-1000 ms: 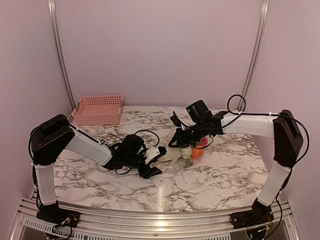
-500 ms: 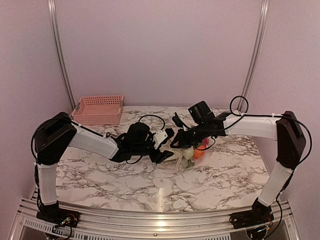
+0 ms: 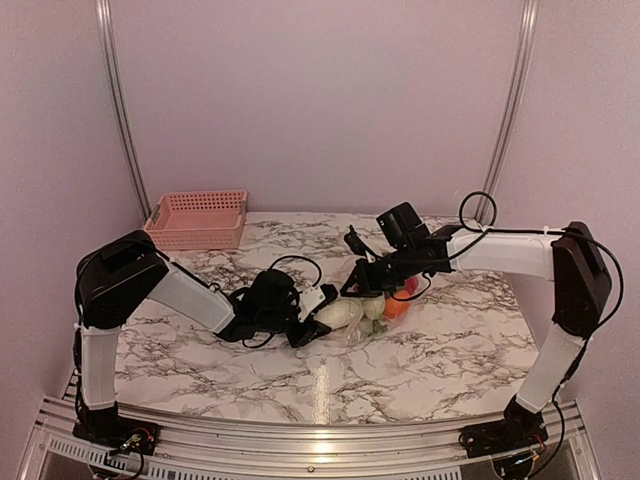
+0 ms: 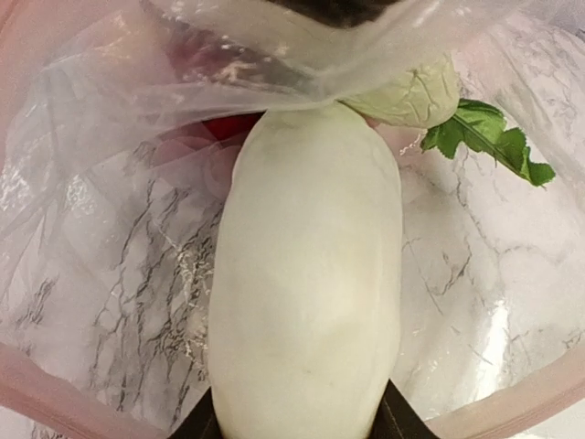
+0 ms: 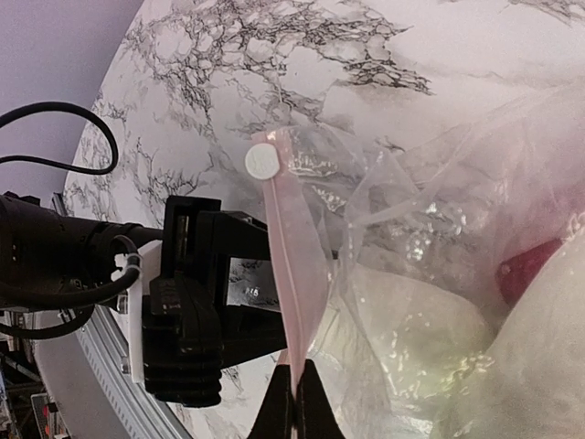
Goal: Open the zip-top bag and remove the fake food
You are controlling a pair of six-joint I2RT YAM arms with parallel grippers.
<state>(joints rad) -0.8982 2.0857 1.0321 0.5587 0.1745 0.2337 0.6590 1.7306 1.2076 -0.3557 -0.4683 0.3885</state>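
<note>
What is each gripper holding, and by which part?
The right gripper pinches the zip-top bag by its pink zip strip. The left gripper clasps the white toy radish at its near end.

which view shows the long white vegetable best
Left wrist: the white vegetable fills the frame, clear along its length. Top external shows it small and pale; right wrist shows only a blurred pale patch through the zip-top bag.

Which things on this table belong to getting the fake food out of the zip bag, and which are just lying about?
In the job: zip-top bag, its strip pinched by the right gripper; white toy vegetable in the left gripper; orange toy.
Lying about: pink basket, far left corner.
</note>
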